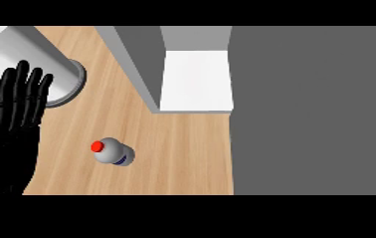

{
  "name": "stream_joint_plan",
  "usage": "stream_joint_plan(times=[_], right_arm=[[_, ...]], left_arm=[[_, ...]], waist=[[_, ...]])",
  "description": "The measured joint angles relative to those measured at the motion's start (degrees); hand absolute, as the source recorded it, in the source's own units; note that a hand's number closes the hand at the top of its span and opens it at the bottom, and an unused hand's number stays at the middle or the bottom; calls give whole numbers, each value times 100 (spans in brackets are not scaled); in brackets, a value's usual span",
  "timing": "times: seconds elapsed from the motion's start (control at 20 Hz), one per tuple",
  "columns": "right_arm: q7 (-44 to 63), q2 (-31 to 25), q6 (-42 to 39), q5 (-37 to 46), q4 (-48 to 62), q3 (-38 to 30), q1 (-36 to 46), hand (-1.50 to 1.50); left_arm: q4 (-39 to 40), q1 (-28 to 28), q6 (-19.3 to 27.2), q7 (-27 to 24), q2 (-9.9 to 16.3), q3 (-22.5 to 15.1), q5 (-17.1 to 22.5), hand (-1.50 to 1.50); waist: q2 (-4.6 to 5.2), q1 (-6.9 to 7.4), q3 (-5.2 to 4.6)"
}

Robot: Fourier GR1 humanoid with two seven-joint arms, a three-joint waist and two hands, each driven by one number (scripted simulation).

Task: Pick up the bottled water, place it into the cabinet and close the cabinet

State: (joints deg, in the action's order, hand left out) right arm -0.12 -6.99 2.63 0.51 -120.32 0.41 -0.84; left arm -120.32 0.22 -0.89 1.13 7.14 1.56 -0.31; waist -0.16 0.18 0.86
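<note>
Wooden counter top (183, 152) fills the lower middle of the head view. Bottled water (112, 152) stands upright on it, red cap up, clear of everything. Left hand (21, 113) shows at the view's left edge, fingers straight and up, holding nothing; the bottle sits to its right and slightly lower, near but apart. Open cabinet (196, 77), white inside, lies beyond the bottle to the upper right. Grey cylindrical container (44, 62) sits upper left, partly behind the hand.

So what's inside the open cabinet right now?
The cabinet stands open and its white shelf shows bare. The bottled water still stands on the counter. The cabinet's floor shows all the way to its back wall.
</note>
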Motion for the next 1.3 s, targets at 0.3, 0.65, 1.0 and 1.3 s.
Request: stream_joint_plan(times=[0.3,0.65,1.0,1.3], right_arm=[[-177,-89,-245,-42,-207,91,-238,-150],[655,300,-588,-1384,-430,487,-1104,-150],[820,289,-889,-2025,-959,447,-1925,-150],[683,362,-1097,-2021,-1086,547,-2366,-150]], left_arm=[[-256,28,-927,-181,113,-660,663,-150],[-169,1257,-1349,946,59,-1138,2109,-150],[-788,2262,-1916,1335,528,-632,3241,-150],[-764,2702,-2465,1266,724,-86,3722,-150]], waist=[[-9,-55,-68],[-2,-38,-80],[-3,-11,-85],[1,-8,-86]])
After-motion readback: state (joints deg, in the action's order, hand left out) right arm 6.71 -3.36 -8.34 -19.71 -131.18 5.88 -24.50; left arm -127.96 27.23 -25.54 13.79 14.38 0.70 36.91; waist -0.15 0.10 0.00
